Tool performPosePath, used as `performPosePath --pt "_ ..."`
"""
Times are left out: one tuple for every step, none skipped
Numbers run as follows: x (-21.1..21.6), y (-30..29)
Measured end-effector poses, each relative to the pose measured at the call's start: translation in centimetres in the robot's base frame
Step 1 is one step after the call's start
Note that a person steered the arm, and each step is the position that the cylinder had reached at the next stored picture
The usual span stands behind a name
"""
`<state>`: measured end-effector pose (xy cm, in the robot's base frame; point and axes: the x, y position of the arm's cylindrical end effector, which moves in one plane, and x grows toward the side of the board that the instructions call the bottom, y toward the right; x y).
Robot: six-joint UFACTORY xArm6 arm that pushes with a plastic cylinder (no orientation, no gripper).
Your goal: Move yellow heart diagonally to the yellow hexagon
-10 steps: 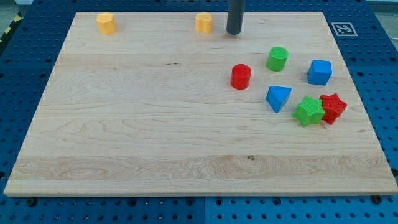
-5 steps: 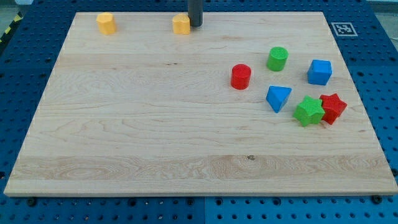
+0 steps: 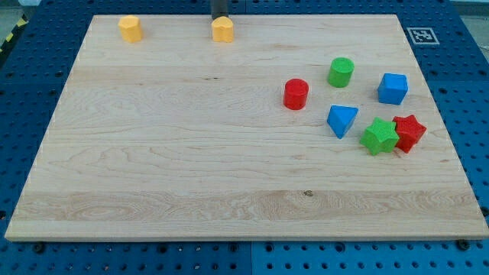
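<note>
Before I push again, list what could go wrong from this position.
1. My tip sits just above the yellow heart at the board's top edge; pushing from there would likely send the heart toward the view's bottom, not left toward the yellow hexagon.
2. Both yellow blocks lie close to that edge, so a slightly upward push could slide one off.
3. An off-centre contact may spin the heart aside.

We saw a pale wooden board [image 3: 153,153] with light grain on a blue pegboard table [image 3: 30,92]. Two yellow blocks [image 3: 131,28] [image 3: 222,29] sat beside a red cylinder [image 3: 296,94], green cylinder [image 3: 341,72], blue cube [image 3: 393,88], blue triangle [image 3: 341,120], green star [image 3: 379,136] and red star [image 3: 409,131]. Our tip [image 3: 220,17] was dark.
</note>
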<state>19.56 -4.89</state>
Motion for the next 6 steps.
performPosePath --pt "1.6 1.0" --pt "3.7 1.5" --pt "5.9 1.6" --pt "8.2 1.9" --pt "10.3 5.9" --pt "13.2 9.4"
